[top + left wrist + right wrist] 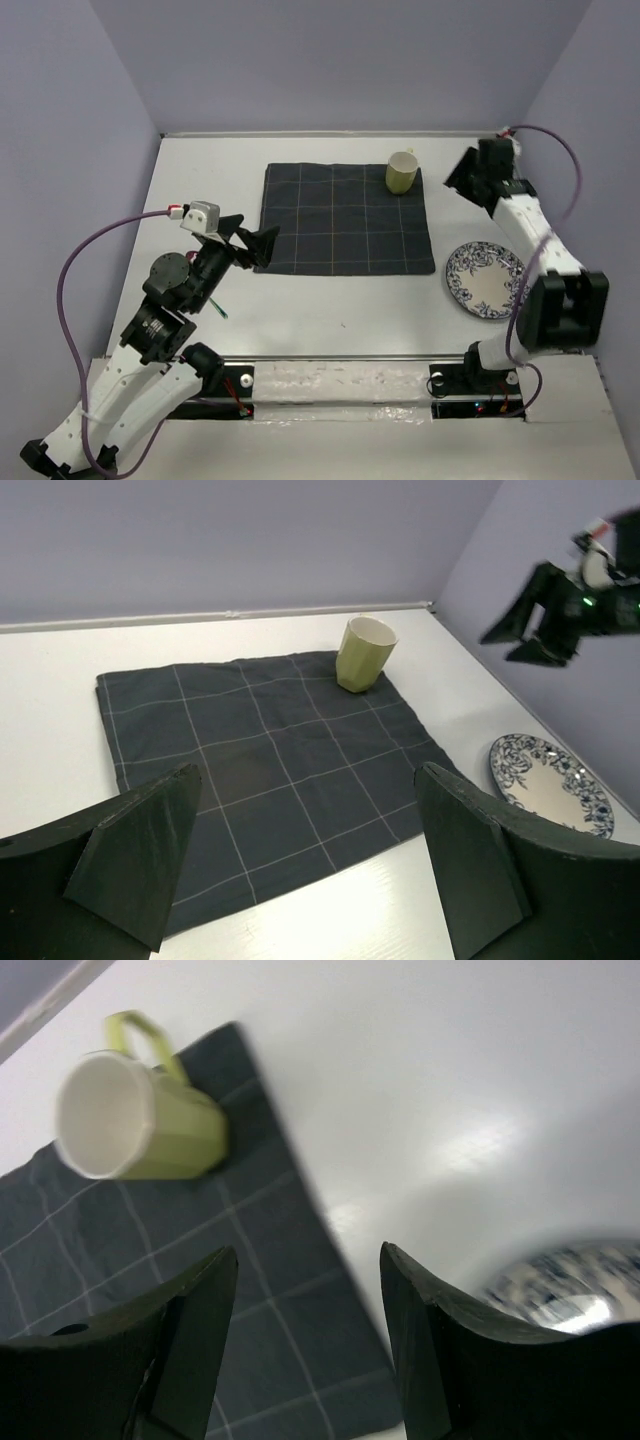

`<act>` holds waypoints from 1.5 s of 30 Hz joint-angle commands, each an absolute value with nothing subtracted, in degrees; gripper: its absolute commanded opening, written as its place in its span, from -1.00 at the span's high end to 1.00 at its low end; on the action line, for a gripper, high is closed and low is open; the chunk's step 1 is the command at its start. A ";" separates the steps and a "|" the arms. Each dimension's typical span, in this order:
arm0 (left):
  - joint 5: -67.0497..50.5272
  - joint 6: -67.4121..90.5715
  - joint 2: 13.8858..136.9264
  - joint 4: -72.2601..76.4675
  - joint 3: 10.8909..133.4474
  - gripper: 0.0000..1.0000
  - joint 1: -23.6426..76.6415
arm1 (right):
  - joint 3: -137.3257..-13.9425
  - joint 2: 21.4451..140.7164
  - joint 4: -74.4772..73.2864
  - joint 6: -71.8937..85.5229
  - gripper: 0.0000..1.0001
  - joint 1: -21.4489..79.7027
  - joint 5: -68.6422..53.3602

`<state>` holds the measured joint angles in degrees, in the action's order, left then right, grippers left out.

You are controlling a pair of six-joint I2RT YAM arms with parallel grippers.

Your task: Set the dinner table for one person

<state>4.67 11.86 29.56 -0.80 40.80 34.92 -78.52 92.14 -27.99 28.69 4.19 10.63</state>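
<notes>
From above, the table (pixel 330 310) is a white, smooth and flat top that fills the whole work area. It is fixed, so nothing is gripped on it. I judge that dishes will slide easily on the bare surface and less on the mat (pixel 345 220), which lies at the middle, toward the far side. A mug (pixel 402 172) stands on the far right corner of the mat. A plate (pixel 484 281) lies on bare table off the near right corner of the mat, not touching it. The left gripper (pixel 250 240) hangs at the left edge of the mat and the right gripper (pixel 462 178) is beyond the far right corner, near the mug. Both hold nothing.

The left wrist view shows its jaws wide apart, with the mat between them. It shows wrinkles in the mat, so the cloth is soft and can shift if it is dragged. It shows also the blue pattern on the plate, which looks ceramic: probably hard, fragile and low. The raised rim is the only place to take hold.

The right wrist view shows its jaws parted and empty above the right edge of the mat. Only here is the mug's handle plain, pointing away from the mat. The handle or the wall would serve for a grip. The plate is only a blur here.
</notes>
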 commanded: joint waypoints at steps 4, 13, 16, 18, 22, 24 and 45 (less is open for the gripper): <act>5.80 11.07 26.46 1.49 40.96 -0.98 38.93 | -43.01 60.76 -21.00 42.27 -0.11 -15.60 8.09; 7.21 10.81 24.08 1.32 41.04 -0.98 42.80 | -33.30 50.63 -31.82 42.89 -0.42 -38.30 16.35; 7.82 10.72 23.73 1.23 40.87 -0.98 43.94 | -33.49 51.58 -32.78 43.33 -0.55 -39.81 18.98; 7.91 10.72 23.64 1.23 40.87 -0.98 44.91 | -33.66 52.20 -33.31 43.77 -0.65 -39.81 17.85; 8.00 10.63 23.20 1.23 40.96 -0.98 45.79 | -32.00 57.02 -31.38 43.07 -0.83 -39.81 8.63; 8.00 10.63 23.12 1.23 40.96 -0.98 46.05 | -30.51 57.91 -29.90 42.98 -0.83 -39.81 2.07; 8.35 10.28 26.63 1.05 40.78 -0.98 46.14 | -10.37 54.58 -4.23 59.06 0.47 -39.81 -14.07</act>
<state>7.44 11.66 25.36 -1.13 40.80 45.93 -14.20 54.74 -8.10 55.44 -39.79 -14.37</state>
